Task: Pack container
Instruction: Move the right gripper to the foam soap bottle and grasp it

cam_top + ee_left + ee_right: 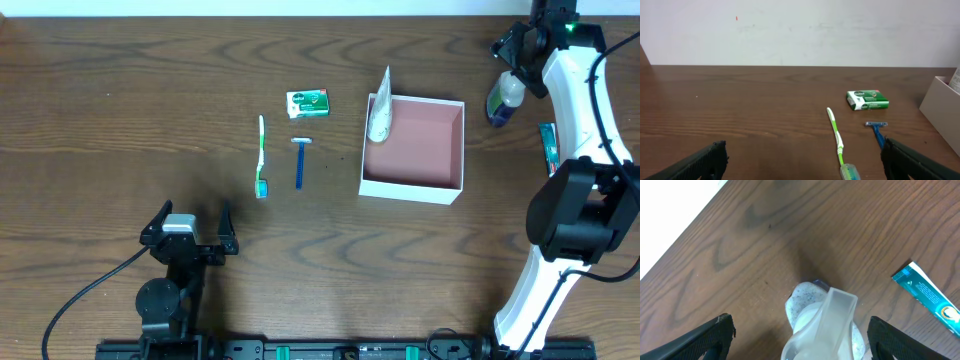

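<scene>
The container [452, 150] is a square white box with a pink inside, right of centre; its wall shows in the left wrist view [940, 107]. A white tube [380, 112] leans inside it on the left wall. A green toothbrush [262, 155] [836, 137], a blue razor [299, 162] [876, 130] and a green-and-white soap packet [308, 103] [867, 99] lie left of it. My right gripper [512, 58] [805, 340] is open at the far right, fingers either side of a bottle with a frosted cap [504, 97] [827, 317]. My left gripper [190, 232] [805, 160] is open and empty.
A teal toothpaste tube [548, 145] [927, 297] lies on the table right of the container, next to the bottle. The right arm's white body [575, 100] rises along the right edge. The back table edge is just beyond the bottle.
</scene>
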### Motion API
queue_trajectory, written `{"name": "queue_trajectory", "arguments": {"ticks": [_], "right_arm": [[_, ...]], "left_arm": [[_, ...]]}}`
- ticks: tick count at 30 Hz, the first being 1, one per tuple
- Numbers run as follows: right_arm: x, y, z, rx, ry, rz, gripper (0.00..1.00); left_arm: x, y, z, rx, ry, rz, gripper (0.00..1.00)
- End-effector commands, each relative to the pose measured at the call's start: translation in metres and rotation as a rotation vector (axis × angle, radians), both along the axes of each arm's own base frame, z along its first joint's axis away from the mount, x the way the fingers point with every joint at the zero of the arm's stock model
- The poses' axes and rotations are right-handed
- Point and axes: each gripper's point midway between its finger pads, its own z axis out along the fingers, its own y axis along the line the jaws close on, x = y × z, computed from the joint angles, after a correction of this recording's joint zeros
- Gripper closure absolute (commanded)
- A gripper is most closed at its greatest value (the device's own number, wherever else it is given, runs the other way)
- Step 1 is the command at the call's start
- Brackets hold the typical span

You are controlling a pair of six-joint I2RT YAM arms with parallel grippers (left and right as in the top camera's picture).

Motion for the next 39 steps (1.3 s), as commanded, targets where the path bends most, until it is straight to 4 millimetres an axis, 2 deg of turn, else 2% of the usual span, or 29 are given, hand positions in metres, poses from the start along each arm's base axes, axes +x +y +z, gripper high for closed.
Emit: {"name": "queue_trajectory", "arguments": {"ticks": [1,13,18,23,27,31,35,39], "right_arm": [[0.004,-0.004,-0.010,-0.033,0.018,0.004,0.14],[0.005,-0.007,-0.011,-0.052,0.020,0.011,0.23],[0.005,-0.007,-0.017,-0.051,0.031,0.012,0.39],[0.005,-0.006,-0.017,-0.051,0.035,0.012,0.42],[0.004,-0.007,-0.017,-0.064,0.040,0.031,0.57],[0.003,-0.007,-0.014,-0.072,0.044,0.046,0.58],[0.002,-0.008,-0.002,-0.077,0.026,0.048,0.62],[-0.001,-0.007,0.029,-0.095,-0.019,0.068,0.66]], "left_arm": [[0.000,-0.001,-0.015,-0.002,0.040,-0.006,0.02],[0.000,-0.001,-0.015,-0.002,0.040,-0.006,0.02],[0.000,-0.001,-0.015,-0.002,0.040,-0.006,0.02],[0.000,-0.001,-0.015,-0.002,0.040,-0.006,0.02],[0.000,-0.001,-0.015,-0.002,0.040,-0.006,0.02],[0.000,-0.001,-0.015,-0.002,0.040,-0.006,0.02],[0.000,-0.001,-0.015,-0.002,0.040,-0.006,0.02],[0.000,-0.001,-0.015,-0.002,0.040,-0.006,0.02]]}}
